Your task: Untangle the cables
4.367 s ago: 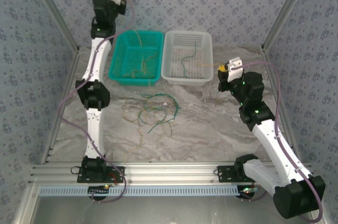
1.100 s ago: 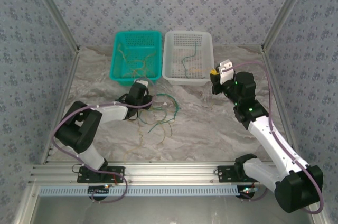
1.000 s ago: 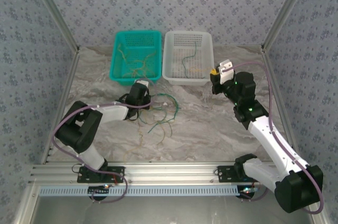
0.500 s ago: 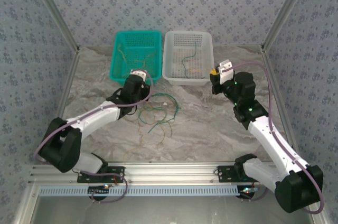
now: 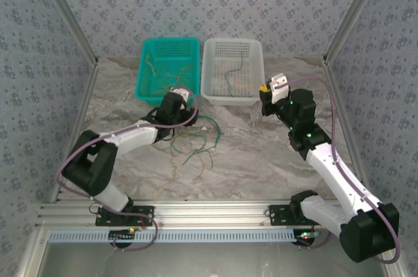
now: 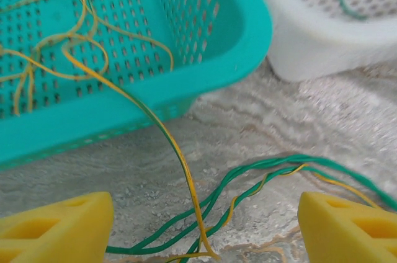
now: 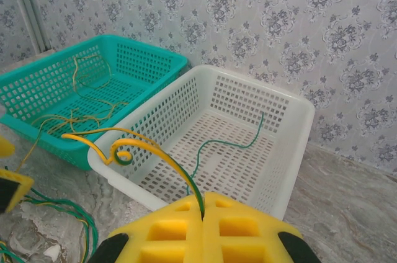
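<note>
Top external: left gripper [image 6: 201,229] is low at the tangle [image 5: 196,136] on the table [image 5: 261,159], just before the teal basket [image 5: 145,68].
Change: about four seconds ago this arm was high up at the teal basket with jaws shut; now it is drawn back, fingers wide apart, holding nothing.
Left wrist: one yellow cable [image 6: 167,133] runs from inside the teal basket over its rim down between the fingers.
Meaning: probably just released, only half delivered; its low end crosses the green cables [image 6: 248,173].
Right gripper [image 7: 203,210]: pads together, clamped on a curly cable [image 7: 133,145], near the white basket [image 7: 291,126].
</note>
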